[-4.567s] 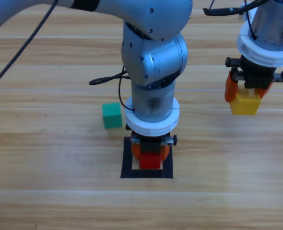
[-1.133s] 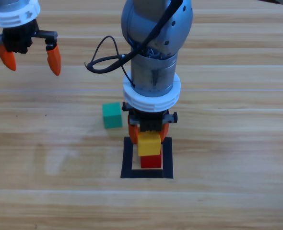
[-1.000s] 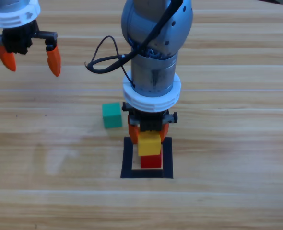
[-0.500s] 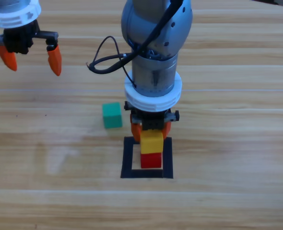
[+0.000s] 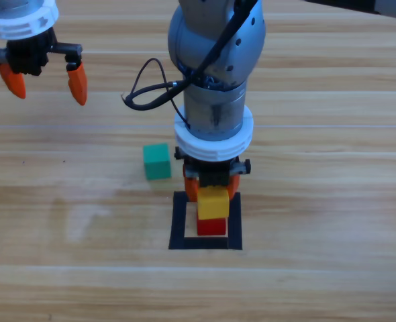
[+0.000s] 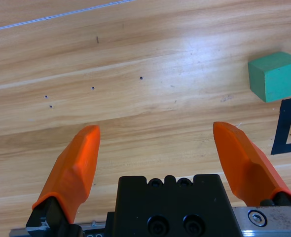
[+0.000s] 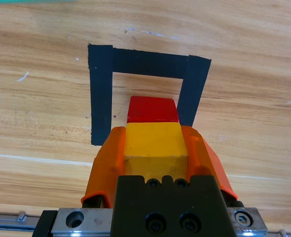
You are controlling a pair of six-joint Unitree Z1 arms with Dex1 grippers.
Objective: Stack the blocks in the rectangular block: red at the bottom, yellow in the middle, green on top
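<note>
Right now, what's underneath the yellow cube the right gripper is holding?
The red cube sits under the yellow cube, inside the black tape rectangle. The right gripper is shut on the yellow one. The two cubes appear to touch.

High view: fixed overhead, looks down on the wooden table (image 5: 332, 201); both arms enter from 12 o'clock.

Left wrist view: low and close above the boards, looks along its own orange jaws; small teal-green cube (image 6: 276, 75) at 2 o'clock.

Right wrist view: very near, faces the flat black tape outline (image 7: 144, 64) at 12 o'clock.

Shared: outline in all three; cube in high (image 5: 157, 162) and left wrist.
</note>
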